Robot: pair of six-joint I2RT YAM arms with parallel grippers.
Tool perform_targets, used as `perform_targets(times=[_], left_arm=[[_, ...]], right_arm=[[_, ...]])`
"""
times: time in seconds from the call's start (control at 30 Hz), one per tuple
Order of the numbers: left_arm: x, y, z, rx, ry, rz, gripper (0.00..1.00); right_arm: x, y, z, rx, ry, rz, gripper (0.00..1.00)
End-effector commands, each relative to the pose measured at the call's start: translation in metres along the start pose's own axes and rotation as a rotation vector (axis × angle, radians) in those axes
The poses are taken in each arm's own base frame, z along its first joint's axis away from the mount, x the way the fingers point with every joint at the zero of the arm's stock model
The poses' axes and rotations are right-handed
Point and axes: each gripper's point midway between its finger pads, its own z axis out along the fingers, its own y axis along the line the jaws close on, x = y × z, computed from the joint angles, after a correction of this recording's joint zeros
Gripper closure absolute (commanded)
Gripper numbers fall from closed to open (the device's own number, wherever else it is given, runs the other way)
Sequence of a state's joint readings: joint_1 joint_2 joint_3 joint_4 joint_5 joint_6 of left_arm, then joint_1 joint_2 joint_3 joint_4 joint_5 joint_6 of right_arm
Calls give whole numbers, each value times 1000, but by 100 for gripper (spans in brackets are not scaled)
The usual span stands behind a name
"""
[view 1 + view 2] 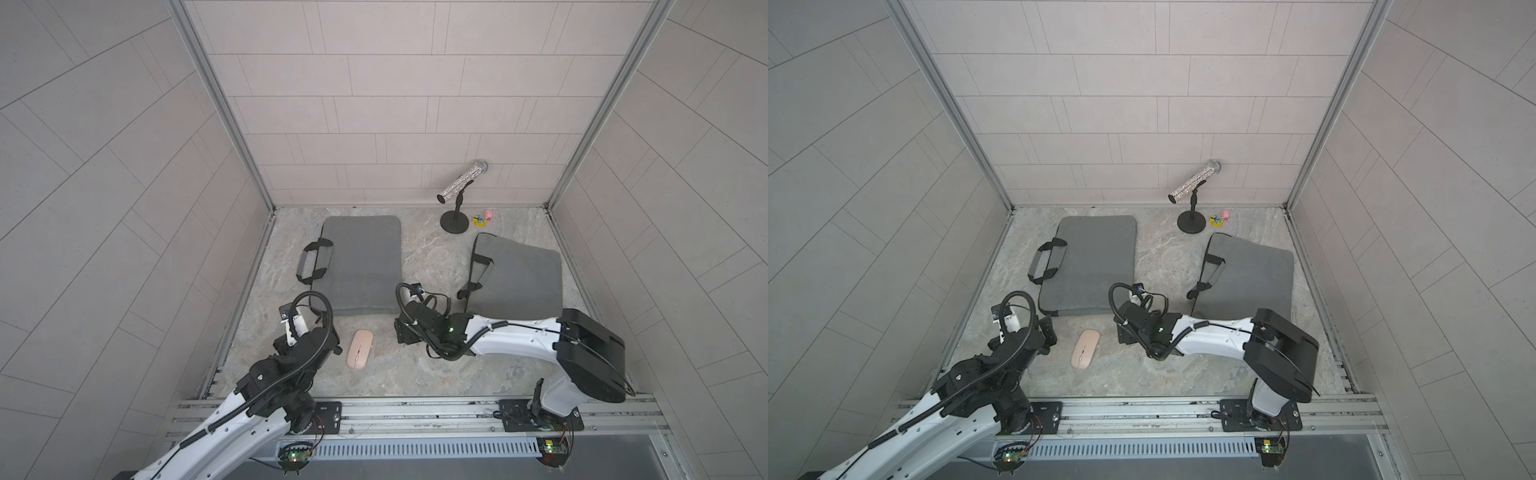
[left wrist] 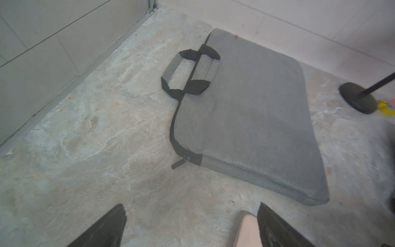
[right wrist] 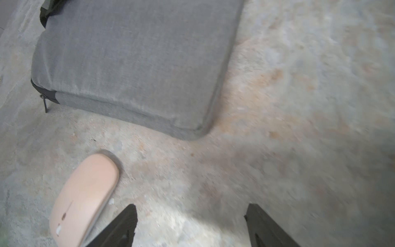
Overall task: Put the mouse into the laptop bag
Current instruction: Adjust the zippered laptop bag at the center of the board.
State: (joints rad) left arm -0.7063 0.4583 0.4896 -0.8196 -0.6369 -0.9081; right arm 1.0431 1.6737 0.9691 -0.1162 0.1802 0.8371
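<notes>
While the mouse lies loose on the table, no part of the task is done; it has yet to be gripped, lifted and carried to a bag. It rests just beside one of the left jaws and near the right jaws but outside their gap; neither pair holds it. Left jaws stand wide apart and empty; right jaws stand apart too, with only bare table between them.

Ahead of both pairs lies the bag, flat, its zip pull at the near corner; the zip looks shut, though the wrist view is too soft to be sure, so opening it is probably one step left. A second bag lies behind the right jaws.

The left arm reaches forward from the rail, wrist low, jaws aimed at the bag's near edge; the right arm is folded across the table, forearm low and level, jaws turned toward the mouse.
</notes>
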Motion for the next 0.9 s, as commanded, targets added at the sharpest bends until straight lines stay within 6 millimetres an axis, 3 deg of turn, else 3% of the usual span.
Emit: perform_targets(times=[0.0, 0.1, 0.17, 0.23, 0.3, 0.5, 0.63, 0.73, 0.8, 0.87], left_arm=[[-14, -11, 13, 25, 82, -128, 0], [-2, -10, 38, 34, 302, -318, 2], [4, -27, 47, 127, 407, -391, 6], [2, -34, 53, 140, 419, -433, 7], [-11, -35, 52, 148, 363, -465, 7], [-62, -20, 45, 121, 101, -471, 4], [-66, -2, 51, 35, 34, -390, 0], [-62, -15, 61, 95, 64, -374, 1], [-59, -16, 66, 97, 69, -383, 1], [-52, -17, 75, 79, 106, -372, 1]], right_arm=[[-12, 10, 25, -8, 21, -19, 17], [-15, -8, 55, 56, 99, 11, 29], [-18, -22, 71, 91, 119, 26, 48], [-19, -38, 82, 130, 139, 32, 79], [-22, -57, 85, 174, 154, 45, 89], [-44, -136, 84, 275, 159, 154, 89], [-62, -181, 74, 337, 161, 206, 90], [-76, -201, 60, 364, 120, 241, 89], [-88, -204, 49, 381, 91, 234, 86], [-101, -196, 37, 361, 56, 207, 69]])
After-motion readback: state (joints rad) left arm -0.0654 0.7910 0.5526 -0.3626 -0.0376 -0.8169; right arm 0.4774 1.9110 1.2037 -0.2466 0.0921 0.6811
